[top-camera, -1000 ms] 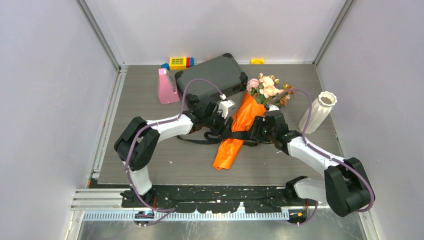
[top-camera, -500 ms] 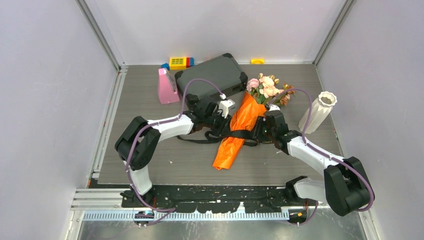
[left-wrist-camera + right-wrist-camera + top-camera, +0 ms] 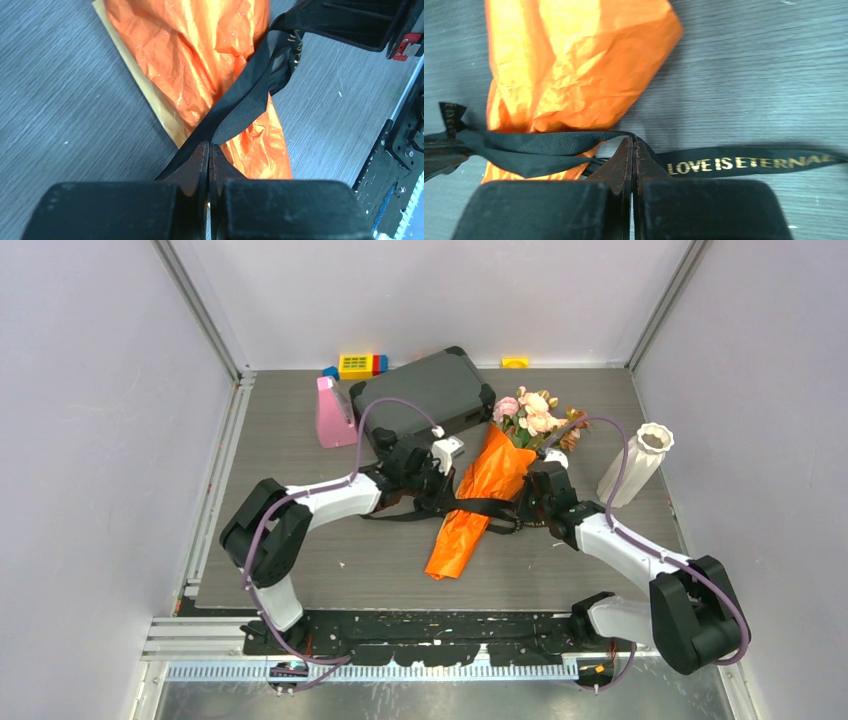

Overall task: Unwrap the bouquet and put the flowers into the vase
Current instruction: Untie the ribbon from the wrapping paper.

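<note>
1. Grey wood-grain surface (image 3: 290, 455) below; our left gripper (image 3: 208, 147) is clamped on the black ribbon (image 3: 252, 92).
2. Our right gripper (image 3: 632, 142) pinches the ribbon's other side.
3. Between them we see the bouquet (image 3: 475, 500) lying, flowers (image 3: 535, 412) pointing far.
4. Right of it, apart, the vase (image 3: 637, 462) stands upright.

Seen from above, both arms reach from the bottom of the frame toward its middle. The left arm (image 3: 330, 497) folds at the lower left and runs its forearm rightward and slightly upward. The right arm (image 3: 620, 548) folds at the lower right and runs its forearm up and to the left. Their ends face each other near the centre, close but apart. The left gripper (image 3: 209, 150) has its fingers pressed together, pinching a black ribbon (image 3: 252, 92) at the tips. The right gripper (image 3: 633, 145) is likewise clamped on the same ribbon.
</note>
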### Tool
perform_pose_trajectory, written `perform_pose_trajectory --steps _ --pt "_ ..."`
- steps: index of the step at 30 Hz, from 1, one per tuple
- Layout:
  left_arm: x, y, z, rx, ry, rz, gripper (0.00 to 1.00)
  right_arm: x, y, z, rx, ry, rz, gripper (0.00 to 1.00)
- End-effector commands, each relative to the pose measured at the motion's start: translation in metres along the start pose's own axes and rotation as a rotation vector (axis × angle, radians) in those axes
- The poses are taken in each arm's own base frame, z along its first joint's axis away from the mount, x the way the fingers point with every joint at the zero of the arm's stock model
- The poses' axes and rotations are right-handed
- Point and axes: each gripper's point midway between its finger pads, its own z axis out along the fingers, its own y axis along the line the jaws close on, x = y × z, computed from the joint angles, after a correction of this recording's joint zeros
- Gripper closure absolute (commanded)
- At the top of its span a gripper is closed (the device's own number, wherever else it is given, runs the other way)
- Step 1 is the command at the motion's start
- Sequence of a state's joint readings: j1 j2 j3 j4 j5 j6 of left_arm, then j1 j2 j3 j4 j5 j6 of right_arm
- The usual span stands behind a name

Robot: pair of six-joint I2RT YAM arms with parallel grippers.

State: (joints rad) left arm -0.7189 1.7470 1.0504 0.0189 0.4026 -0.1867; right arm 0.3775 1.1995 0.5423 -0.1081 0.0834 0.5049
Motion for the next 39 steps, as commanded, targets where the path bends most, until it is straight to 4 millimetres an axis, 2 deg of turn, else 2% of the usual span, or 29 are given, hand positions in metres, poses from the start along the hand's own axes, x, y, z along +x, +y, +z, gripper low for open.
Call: perform_pose_trajectory --steps 1,4,11,16,21,25,28,30,31,33,36,38,39 --pt "-0.024 0.005 -0.016 -0.08 -0.1 -0.016 1.0 -0.025 -0.018 -0.008 0.128 -0.099 0.058 1.0" --pt "-0.025 0.018 -0.025 -0.173 -0.125 -0.074 1.0 -0.024 -0.042 -0.011 0.256 -0.127 0.094 1.0" --pt "-0.02 0.044 -0.05 -0.272 -0.186 -0.273 1.0 -0.027 -0.064 -0.021 0.375 -0.191 0.192 1.0" --pt "-0.008 0.068 -0.068 -0.32 -0.235 -0.427 1.0 -0.021 -0.083 -0.027 0.479 -0.202 0.265 1.0" --pt "0.015 0.092 -0.086 -0.373 -0.291 -0.602 1.0 -0.017 -0.093 -0.031 0.51 -0.21 0.364 1.0" --pt "0.029 0.105 -0.097 -0.395 -0.318 -0.678 0.87 -0.01 -0.101 -0.031 0.506 -0.205 0.462 1.0" --pt "0.036 0.111 -0.105 -0.407 -0.328 -0.705 0.7 -0.008 -0.102 -0.032 0.494 -0.203 0.48 0.97" --pt "0.036 0.113 -0.111 -0.42 -0.33 -0.687 0.55 -0.011 -0.1 -0.035 0.477 -0.213 0.475 0.92" --pt "0.035 0.112 -0.113 -0.424 -0.327 -0.67 0.44 -0.014 -0.098 -0.038 0.462 -0.225 0.473 0.9" --pt "0.026 0.11 -0.117 -0.419 -0.319 -0.615 0.33 -0.02 -0.094 -0.043 0.434 -0.244 0.459 0.8" --pt "0.009 0.1 -0.117 -0.382 -0.289 -0.519 0.25 -0.029 -0.081 -0.047 0.352 -0.245 0.398 0.7" --pt "-0.003 0.087 -0.11 -0.35 -0.251 -0.42 0.23 -0.035 -0.069 -0.049 0.283 -0.249 0.367 0.58" --pt "-0.007 0.078 -0.103 -0.331 -0.229 -0.365 0.23 -0.04 -0.063 -0.051 0.248 -0.262 0.356 0.46"
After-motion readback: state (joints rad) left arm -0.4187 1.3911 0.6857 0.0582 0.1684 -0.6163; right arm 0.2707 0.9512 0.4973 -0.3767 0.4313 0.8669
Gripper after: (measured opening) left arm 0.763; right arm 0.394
